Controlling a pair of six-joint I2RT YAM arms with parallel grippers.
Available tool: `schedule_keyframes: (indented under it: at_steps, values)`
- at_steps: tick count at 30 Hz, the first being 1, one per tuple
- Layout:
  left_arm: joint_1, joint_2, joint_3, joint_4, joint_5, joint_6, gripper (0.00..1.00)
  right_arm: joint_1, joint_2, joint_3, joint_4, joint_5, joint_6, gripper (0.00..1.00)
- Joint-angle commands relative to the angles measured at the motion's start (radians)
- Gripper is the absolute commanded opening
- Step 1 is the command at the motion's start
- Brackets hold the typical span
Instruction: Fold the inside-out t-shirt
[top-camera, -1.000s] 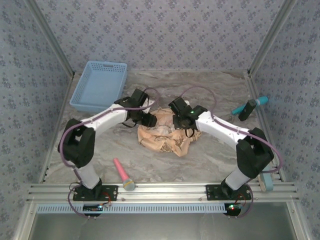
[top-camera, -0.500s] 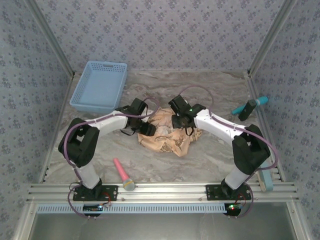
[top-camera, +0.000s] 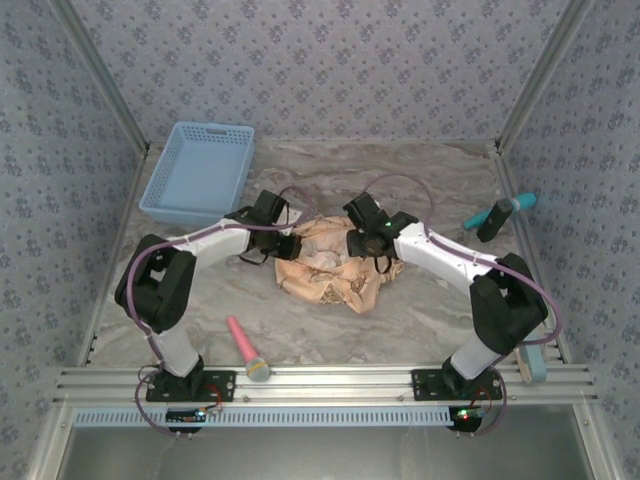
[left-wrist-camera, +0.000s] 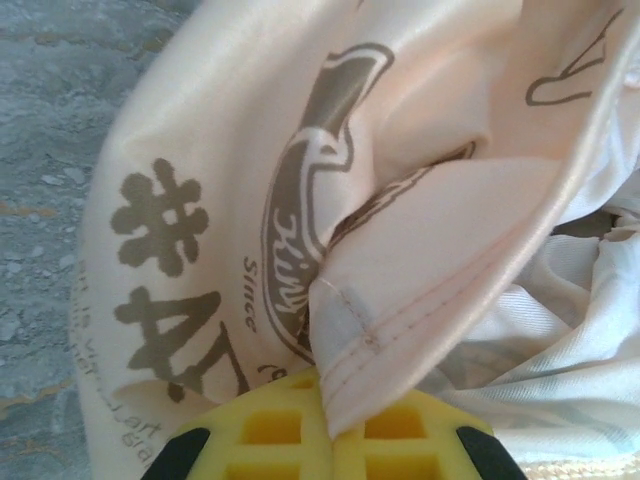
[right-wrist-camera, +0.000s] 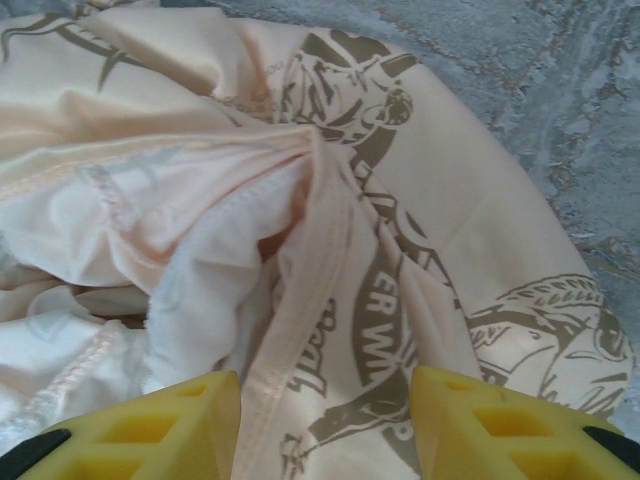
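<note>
Left gripper (left-wrist-camera: 330, 432) just dropped in and pinched a stitched hem of the inside-out t-shirt (top-camera: 330, 275), crumpled mid-table. Right gripper (right-wrist-camera: 325, 415) is spread, straddling a seam ridge. I'd grab one layer only, then lift evenly.

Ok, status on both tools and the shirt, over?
Left tool shut on shirt hem. Right tool open over a fold. Shirt crumpled mid-table, unfolded. Basket stands apart, nothing blocking.

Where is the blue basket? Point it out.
Top view: the blue basket sits in the far left corner, beyond the left arm, left of the t-shirt.
</note>
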Motion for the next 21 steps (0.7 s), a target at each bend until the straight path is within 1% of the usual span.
schedule_keyframes:
  at_steps: [1, 2, 4, 6, 8, 10, 11, 13, 14, 15, 16, 20, 21]
  values:
    - [0.011, -0.082, -0.020, 0.011, 0.037, 0.009, 0.03, -0.001, -0.028, -0.014, 0.021, 0.012, -0.032, 0.50]
    - [0.014, -0.092, -0.027, 0.013, 0.040, 0.005, 0.00, 0.002, -0.034, -0.026, 0.031, 0.019, -0.043, 0.50]
    - [0.016, -0.107, -0.026, 0.004, 0.062, -0.001, 0.00, 0.004, -0.045, -0.046, 0.053, 0.010, -0.049, 0.50]
    - [0.013, -0.130, -0.005, -0.038, 0.072, -0.009, 0.00, 0.014, -0.052, -0.058, 0.057, 0.047, -0.022, 0.50]
    - [-0.004, -0.172, 0.000, -0.059, 0.063, -0.008, 0.00, 0.028, -0.048, -0.051, 0.046, 0.087, -0.011, 0.51]
    - [-0.025, -0.210, -0.006, -0.049, 0.067, -0.019, 0.00, 0.022, -0.028, -0.029, 0.025, 0.075, 0.019, 0.50]
    - [-0.028, -0.216, -0.008, -0.037, 0.088, -0.034, 0.00, 0.020, -0.022, -0.027, 0.029, 0.059, 0.056, 0.49]
    - [-0.029, -0.207, 0.006, -0.017, 0.171, -0.091, 0.00, 0.026, -0.011, -0.046, 0.089, -0.005, 0.111, 0.48]
    - [-0.030, -0.197, 0.019, -0.018, 0.209, -0.112, 0.00, 0.030, 0.002, -0.041, 0.088, -0.004, 0.130, 0.49]
    - [-0.032, -0.193, 0.037, -0.024, 0.239, -0.131, 0.00, 0.031, 0.019, -0.029, 0.075, 0.018, 0.141, 0.50]
    - [-0.042, -0.199, 0.045, -0.025, 0.244, -0.142, 0.00, 0.030, 0.039, -0.015, 0.056, 0.038, 0.146, 0.50]
    - [-0.055, -0.243, 0.035, -0.014, 0.232, -0.167, 0.00, 0.045, 0.089, 0.009, 0.049, 0.123, 0.159, 0.52]
    - [-0.055, -0.249, 0.038, -0.019, 0.234, -0.167, 0.00, 0.054, 0.106, 0.024, 0.038, 0.165, 0.192, 0.53]
